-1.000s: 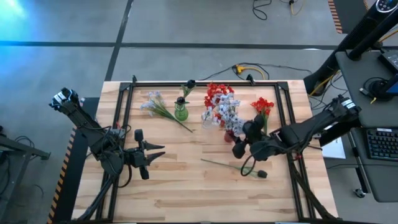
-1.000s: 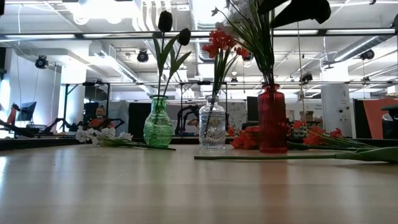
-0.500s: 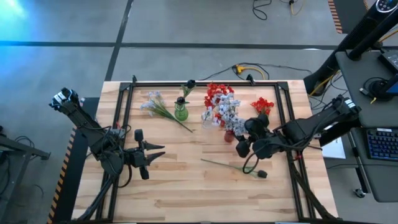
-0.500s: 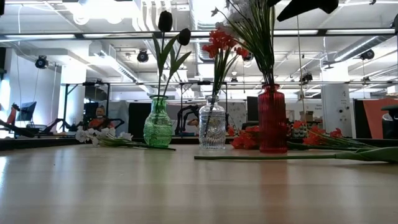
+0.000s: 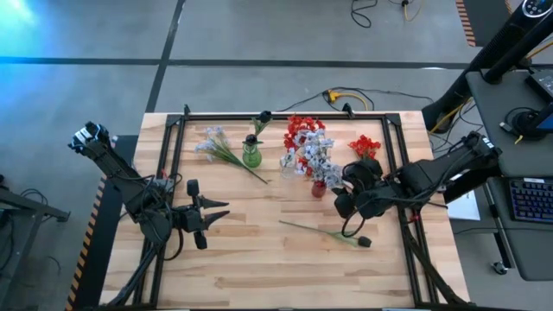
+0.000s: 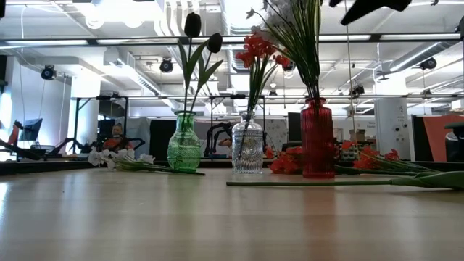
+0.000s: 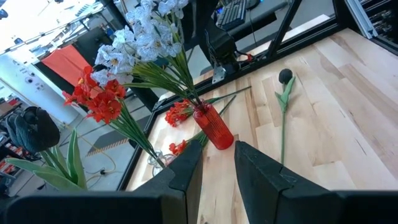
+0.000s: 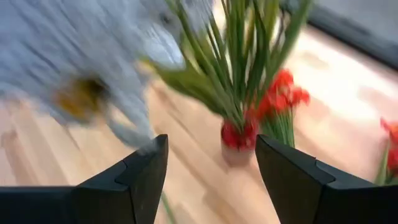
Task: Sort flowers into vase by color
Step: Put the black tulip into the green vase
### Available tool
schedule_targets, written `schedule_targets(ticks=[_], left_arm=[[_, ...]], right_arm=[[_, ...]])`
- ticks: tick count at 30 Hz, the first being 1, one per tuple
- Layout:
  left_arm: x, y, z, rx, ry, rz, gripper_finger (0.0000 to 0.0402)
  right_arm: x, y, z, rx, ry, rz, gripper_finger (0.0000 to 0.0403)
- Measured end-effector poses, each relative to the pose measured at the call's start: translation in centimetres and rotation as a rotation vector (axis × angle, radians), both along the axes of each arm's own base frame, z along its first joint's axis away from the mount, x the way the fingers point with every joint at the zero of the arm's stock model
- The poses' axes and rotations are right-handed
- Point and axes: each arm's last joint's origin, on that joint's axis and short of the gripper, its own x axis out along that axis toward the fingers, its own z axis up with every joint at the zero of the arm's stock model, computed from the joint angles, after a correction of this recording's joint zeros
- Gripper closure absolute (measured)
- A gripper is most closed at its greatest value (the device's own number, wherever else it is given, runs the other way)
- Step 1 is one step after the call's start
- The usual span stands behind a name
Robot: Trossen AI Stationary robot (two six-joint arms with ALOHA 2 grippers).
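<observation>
Three vases stand in a row at the table's far side. The green vase (image 5: 251, 156) holds dark buds, the clear vase (image 6: 248, 148) red blossoms, and the red vase (image 5: 320, 187) pale blue-white blossoms. One dark-bud flower (image 5: 324, 231) lies flat on the table in front of the red vase. Pale flowers (image 5: 214, 144) lie at the far left and red flowers (image 5: 365, 145) at the far right. My right gripper (image 8: 211, 155) hangs open and empty above the table, just right of the red vase (image 8: 236, 138). At the near left my left gripper (image 7: 217, 165) is narrowly open and empty.
A black metal frame (image 5: 177, 147) runs along the table's left, far and right sides. Bare wood (image 5: 259, 268) fills the near half of the table. Beyond the right edge stands a desk with a keyboard (image 5: 527, 199).
My right gripper has risen and drawn back toward the table's right edge, away from the red vase, and has tipped as it went. The flowers and vases have stayed where they were.
</observation>
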Motion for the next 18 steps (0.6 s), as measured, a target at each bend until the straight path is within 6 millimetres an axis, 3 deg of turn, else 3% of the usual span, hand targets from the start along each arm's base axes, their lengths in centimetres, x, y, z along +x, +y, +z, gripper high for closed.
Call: schedule_targets(ticks=[9, 18], left_arm=[[0.0, 0.0, 0.0, 0.000, 0.000, 0.000, 0.0324], [0.0, 0.0, 0.0, -0.004, -0.003, 0.000, 0.0324]], right_arm=[[-0.4, 0.4, -1.4, 0.224, 0.169, -0.073, 0.0170], [1.9, 1.8, -4.7, 0.242, 0.372, -0.049, 0.0170]])
